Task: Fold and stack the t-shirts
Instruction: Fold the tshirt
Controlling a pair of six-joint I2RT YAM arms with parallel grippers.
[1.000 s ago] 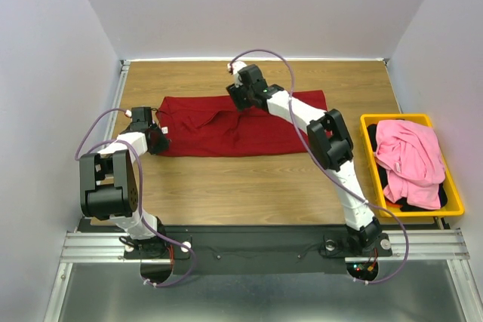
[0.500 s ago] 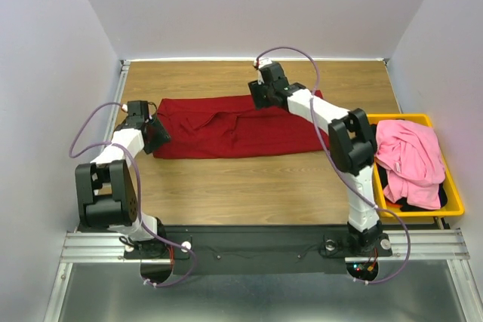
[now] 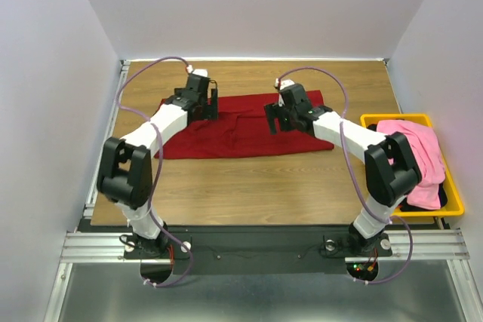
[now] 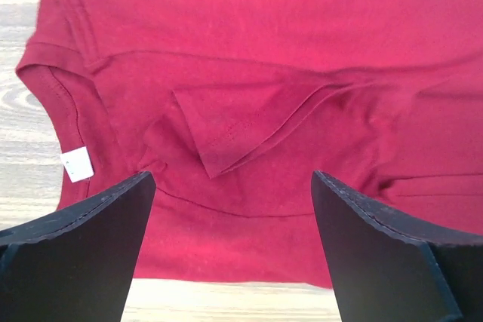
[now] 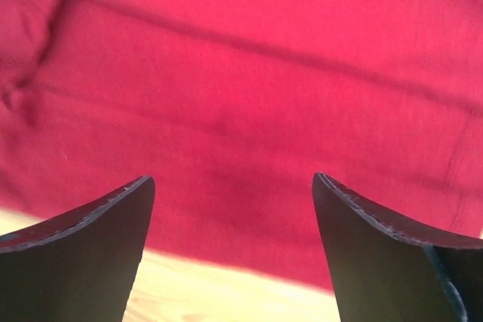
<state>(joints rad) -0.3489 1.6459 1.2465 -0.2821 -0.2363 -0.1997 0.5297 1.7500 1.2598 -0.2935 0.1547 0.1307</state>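
Both arms have swung in since a second ago: the left gripper (image 3: 205, 105) left the shirt's 9 o'clock end for its far edge, and the right gripper (image 3: 276, 120) slid from the far edge toward 3 o'clock, over the cloth.

Top view. The dark red t-shirt (image 3: 234, 137) lies flat on the wooden table (image 3: 249, 186) as a long band, its long axis running 9 to 3 o'clock. A yellow bin (image 3: 392, 117) sits well apart at 3 o'clock, holding the pink t-shirt (image 3: 423, 156) over a black one (image 3: 411, 205). Both grippers hover over the red shirt, neither carrying cloth.

Left wrist view. The fingers (image 4: 83, 254) are spread wide with nothing between them, so the hand is empty. The neck opening and white neck label (image 4: 77, 164) sit at 9 o'clock. A sleeve flap (image 4: 226, 130) is folded inward at centre. Bare wood shows past the neck end, so the neck likely points to 9 o'clock on the table and the hem to 3 o'clock.

Right wrist view. The fingers (image 5: 377, 254) are also wide apart and hold nothing. Smooth red cloth fills the frame, with the shirt's edge and bare wood at 6 o'clock.

Step, as judged: the lengthwise fold looks done and has been let go, and the cross fold is pending. The next move would need both grippers to pinch the corners of one end and carry it along the long axis onto the other end, keeping the tucked sleeve from slipping out.
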